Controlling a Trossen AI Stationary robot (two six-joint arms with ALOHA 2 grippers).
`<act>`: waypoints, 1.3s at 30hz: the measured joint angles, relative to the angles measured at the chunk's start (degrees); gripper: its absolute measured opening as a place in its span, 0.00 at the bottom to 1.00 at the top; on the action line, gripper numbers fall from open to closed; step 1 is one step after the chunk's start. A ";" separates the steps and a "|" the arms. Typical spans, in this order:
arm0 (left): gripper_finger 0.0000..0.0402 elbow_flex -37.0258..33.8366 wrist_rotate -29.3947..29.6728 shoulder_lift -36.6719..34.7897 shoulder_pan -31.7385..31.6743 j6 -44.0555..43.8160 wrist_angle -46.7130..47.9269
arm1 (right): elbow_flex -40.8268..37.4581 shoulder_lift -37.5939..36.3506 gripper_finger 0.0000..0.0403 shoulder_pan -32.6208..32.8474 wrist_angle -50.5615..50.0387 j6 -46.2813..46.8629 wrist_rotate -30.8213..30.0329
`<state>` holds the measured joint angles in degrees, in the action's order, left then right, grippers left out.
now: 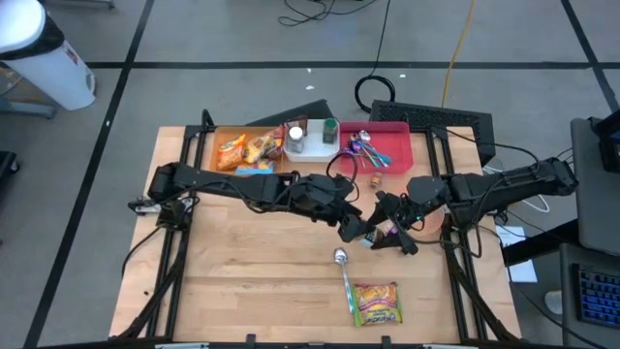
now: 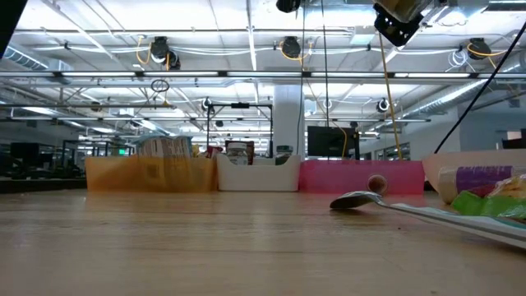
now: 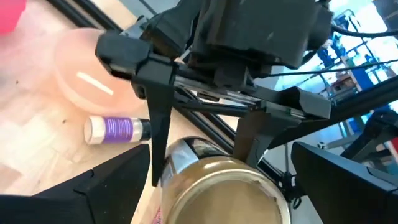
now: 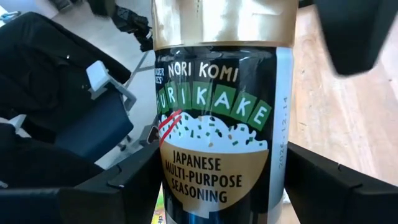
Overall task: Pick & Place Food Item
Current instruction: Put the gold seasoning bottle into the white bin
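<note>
Holding furikake seasoning jar in right gripper, fingers clamped on it | left gripper spread wide, just beside jar | mid-desk, toward right edge

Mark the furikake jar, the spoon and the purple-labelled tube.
furikake jar point(image 4: 214, 134), right wrist view, on its printed label.
spoon point(image 1: 340, 257), high view, on its bowl.
purple-labelled tube point(image 3: 117, 129), left wrist view, on the purple label.

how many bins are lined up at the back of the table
3, touching side by side along the far edge: orange bin with snack packets on the left, white bin in the middle, pink bin with utensils on the right. None looks hidden.
</note>
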<state>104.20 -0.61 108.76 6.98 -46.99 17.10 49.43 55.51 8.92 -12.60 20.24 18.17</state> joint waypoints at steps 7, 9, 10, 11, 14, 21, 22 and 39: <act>0.99 0.00 -1.06 -0.01 0.00 -3.82 4.17 | 0.00 0.00 0.68 -2.14 0.06 -1.44 -0.07; 0.99 0.00 -1.06 -0.01 0.00 -4.87 5.28 | 0.00 0.00 0.68 -2.73 0.05 -1.60 -0.14; 0.99 0.00 -1.05 -0.01 0.00 -5.44 5.55 | 0.00 0.00 0.68 -3.05 0.02 -1.84 -0.15; 0.99 0.00 -1.02 -0.01 0.00 -6.06 5.96 | 0.00 0.00 0.68 -3.35 -0.01 -2.09 -0.14; 0.99 0.00 -0.89 -0.01 -0.12 -6.77 6.43 | 0.00 0.00 0.68 -4.05 -0.36 -3.05 -0.32; 0.99 0.00 -0.77 0.01 -0.74 -7.15 6.61 | 0.00 -0.04 0.68 -4.38 -4.00 -6.09 -3.32; 0.99 0.00 -0.70 0.01 -0.83 -7.02 6.57 | 0.00 -0.04 0.68 -4.38 -4.31 -6.32 -3.37; 0.99 0.00 -1.11 0.01 -2.07 -12.23 10.17 | 0.00 0.02 0.68 -4.38 -5.97 -10.67 -11.73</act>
<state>104.20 -1.72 108.77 4.92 -59.22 27.27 49.43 55.53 4.54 -18.57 9.57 6.45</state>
